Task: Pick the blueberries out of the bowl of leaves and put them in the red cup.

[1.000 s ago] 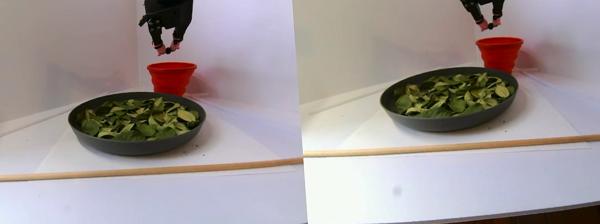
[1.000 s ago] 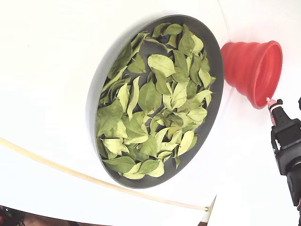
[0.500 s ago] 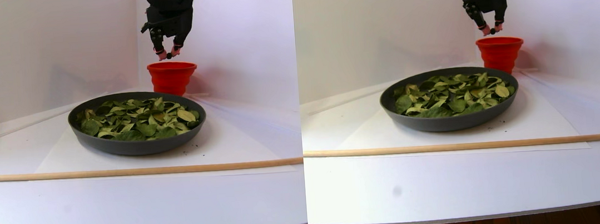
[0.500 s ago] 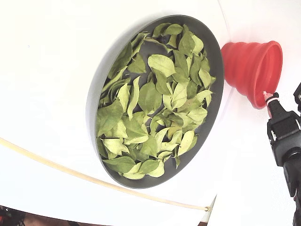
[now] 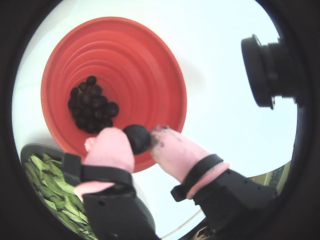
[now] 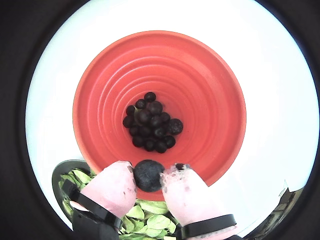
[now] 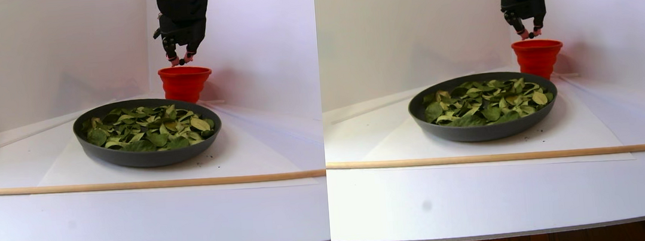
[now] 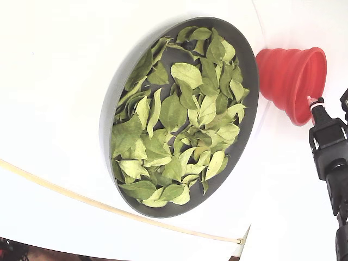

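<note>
Leftmost in a wrist view, the bowl [image 6: 59, 172] of leaves [image 6: 145, 220], peeking in at the lower edge, just beside the red cup [image 6: 210, 80]. Bowl showing only leaves in the fixed view, no berries on the surface. In the middle, the gripper [image 6: 149, 176] clamped on a single blueberry [image 6: 148, 175] between its pink fingertips [image 6: 112, 182], poised over the near rim of the cup rather than its centre. Further in, a heap of blueberries [image 6: 151, 122] already resting at the cup's bottom.

Step in hand, by the look of it: the drop. Best done by carrying the berry a little farther over the cup mouth, toward the dark heap, before letting go. Released here, a likely bounce off the rim or the stepped rings and out onto the table [image 8: 54, 65]. Then a small, slow parting of the jaws, enough for a clean fall. No contact with the cup wall: ribbed, collapsible, probably light, easily tipped or nudged.
</note>
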`<action>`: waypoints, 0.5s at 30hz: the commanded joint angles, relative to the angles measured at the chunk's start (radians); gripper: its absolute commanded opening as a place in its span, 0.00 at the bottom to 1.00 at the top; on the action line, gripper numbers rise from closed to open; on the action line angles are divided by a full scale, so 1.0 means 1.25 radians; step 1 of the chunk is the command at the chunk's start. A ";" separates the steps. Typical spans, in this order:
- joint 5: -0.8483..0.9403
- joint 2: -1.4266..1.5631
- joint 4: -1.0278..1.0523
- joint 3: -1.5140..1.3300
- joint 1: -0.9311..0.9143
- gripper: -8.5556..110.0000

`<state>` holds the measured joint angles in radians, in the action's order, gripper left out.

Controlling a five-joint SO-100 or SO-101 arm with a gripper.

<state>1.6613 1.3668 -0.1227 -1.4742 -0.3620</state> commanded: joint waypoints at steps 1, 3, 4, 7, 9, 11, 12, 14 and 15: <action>-0.010 0.026 -0.029 0.075 -0.023 0.15; -0.009 0.015 -0.037 0.085 -0.023 0.15; -0.010 0.010 -0.037 0.091 -0.022 0.15; -0.009 -0.007 -0.044 0.108 -0.022 0.16; -0.009 -0.020 -0.048 0.123 -0.022 0.16; -0.011 -0.032 -0.048 0.139 -0.022 0.16; -0.009 -0.037 -0.048 0.144 -0.022 0.16; -0.010 -0.043 -0.052 0.150 -0.022 0.16; -0.007 -0.048 -0.055 0.155 -0.022 0.16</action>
<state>1.6521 1.2701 -0.1611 -1.3683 -0.3620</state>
